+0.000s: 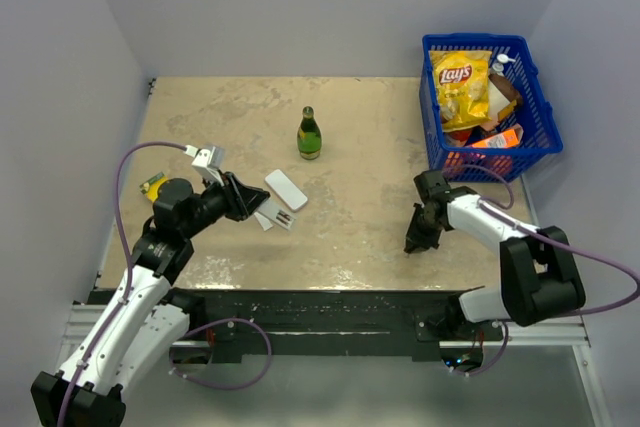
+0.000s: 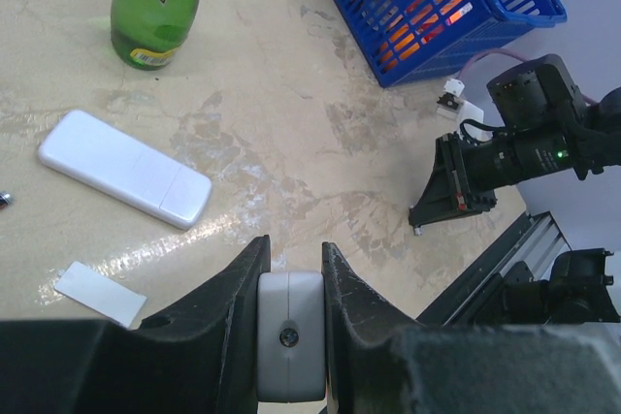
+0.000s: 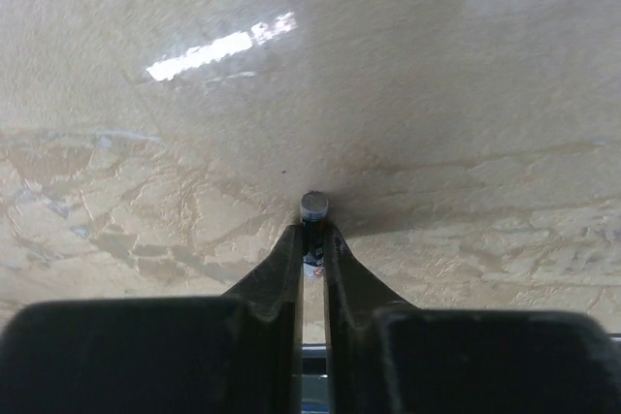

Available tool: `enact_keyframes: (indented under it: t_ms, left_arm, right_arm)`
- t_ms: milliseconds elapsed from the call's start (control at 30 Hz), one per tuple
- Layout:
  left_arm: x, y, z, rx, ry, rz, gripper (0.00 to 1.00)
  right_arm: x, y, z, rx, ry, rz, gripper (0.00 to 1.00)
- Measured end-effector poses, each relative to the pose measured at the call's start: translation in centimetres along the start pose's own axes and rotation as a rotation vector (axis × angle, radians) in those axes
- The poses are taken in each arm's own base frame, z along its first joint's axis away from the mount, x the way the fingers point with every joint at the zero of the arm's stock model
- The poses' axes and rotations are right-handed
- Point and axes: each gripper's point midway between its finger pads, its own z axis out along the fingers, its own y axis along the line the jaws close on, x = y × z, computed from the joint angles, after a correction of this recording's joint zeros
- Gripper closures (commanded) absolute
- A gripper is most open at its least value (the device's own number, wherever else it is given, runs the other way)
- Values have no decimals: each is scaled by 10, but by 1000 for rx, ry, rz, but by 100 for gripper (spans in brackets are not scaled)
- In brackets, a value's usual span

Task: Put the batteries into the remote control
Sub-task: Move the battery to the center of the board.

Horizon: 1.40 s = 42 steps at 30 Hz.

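My left gripper is shut on a pale grey-white body with a small screw, apparently the remote control's end. A longer white bar lies flat just ahead and to the left. A small flat white piece lies nearer. One dark battery peeks in at the left edge. At the table's right, my right gripper points down, its jaws pinching a second battery whose round end sticks out past the fingertips, close to the table.
A green glass bottle stands mid-table behind the white bar. A blue basket of snack packets fills the back right corner. A small yellow-green item lies by the left wall.
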Motion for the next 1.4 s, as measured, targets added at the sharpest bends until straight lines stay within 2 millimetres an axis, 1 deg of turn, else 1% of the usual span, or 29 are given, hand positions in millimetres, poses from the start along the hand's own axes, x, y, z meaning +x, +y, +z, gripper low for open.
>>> enact_keyframes:
  t_ms: [33, 133, 200, 333, 400, 467, 500, 533, 600, 767, 833, 1100, 1400]
  left_arm:
    - [0, 0, 0, 0, 0, 0, 100]
    - [0, 0, 0, 0, -1, 0, 100]
    - [0, 0, 0, 0, -1, 0, 100]
    - [0, 1, 0, -3, 0, -1, 100]
    - [1, 1, 0, -7, 2, -2, 100]
    - [2, 3, 0, -17, 7, -5, 100]
    - [2, 5, 0, -24, 6, -5, 100]
    - [2, 6, -1, -31, 5, -5, 100]
    - [2, 8, -1, -42, 0, -5, 100]
    - [2, 12, -2, -61, -1, 5, 100]
    - [2, 12, -2, -64, -1, 6, 100]
    - [3, 18, 1, -80, 7, -4, 100]
    - [9, 22, 4, -76, 29, -15, 100]
  right_arm:
    - [-1, 2, -1, -3, -2, -11, 97]
    - [5, 16, 2, 4, 14, -111, 98]
    - [6, 33, 4, 20, 17, -206, 100]
    - [6, 80, 11, 17, 16, -392, 99]
    - [1, 112, 15, 15, -3, -502, 98]
    - [-3, 147, 21, -12, -34, -605, 93]
    - [-4, 161, 23, -24, -47, -646, 91]
    - [-5, 176, 25, -41, -63, -690, 86]
    - [-6, 190, 27, -53, -78, -747, 81]
    - [-11, 198, 29, -41, -106, -830, 63]
    - [-12, 200, 29, -36, -122, -853, 57]
    - [-12, 201, 28, -53, -168, -898, 57]
    - [-8, 194, 26, -99, -228, -893, 57]
